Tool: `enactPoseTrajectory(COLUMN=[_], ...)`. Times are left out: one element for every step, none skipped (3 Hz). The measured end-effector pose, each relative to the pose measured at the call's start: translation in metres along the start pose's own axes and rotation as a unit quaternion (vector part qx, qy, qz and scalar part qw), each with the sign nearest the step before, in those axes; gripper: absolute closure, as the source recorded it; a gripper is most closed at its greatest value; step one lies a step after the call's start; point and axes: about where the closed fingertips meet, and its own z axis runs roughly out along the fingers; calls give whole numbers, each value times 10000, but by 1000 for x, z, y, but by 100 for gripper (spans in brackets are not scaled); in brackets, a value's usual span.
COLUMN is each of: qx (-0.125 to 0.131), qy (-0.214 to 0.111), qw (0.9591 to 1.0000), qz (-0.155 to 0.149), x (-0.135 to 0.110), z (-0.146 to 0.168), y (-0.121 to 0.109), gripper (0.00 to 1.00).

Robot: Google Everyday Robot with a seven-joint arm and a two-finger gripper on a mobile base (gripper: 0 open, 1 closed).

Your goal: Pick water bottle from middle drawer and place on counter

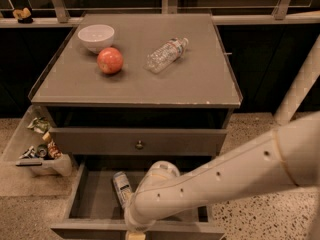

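Note:
The water bottle point(121, 186), clear with a white label, lies on the floor of the open middle drawer point(94, 200), left of centre. My arm reaches down across the drawer from the right. My gripper point(134, 232) is at the drawer's front wall, just in front of and slightly right of the bottle, mostly hidden by my wrist. The grey counter point(200, 79) is above.
On the counter are a white bowl point(96, 37), a red apple point(110, 60) and a slim ribbed bottle point(166, 54) lying down. The upper drawer point(139, 143) is closed. A clear bin of small items point(36, 149) stands on the floor at the left.

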Motion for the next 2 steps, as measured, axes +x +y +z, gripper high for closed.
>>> enactPoseTrajectory(qx=[-224, -221], qy=[23, 23], qw=[9994, 9994], qz=[-262, -263], x=[-18, -18], z=[29, 29], y=[10, 10], gripper=[0, 0])
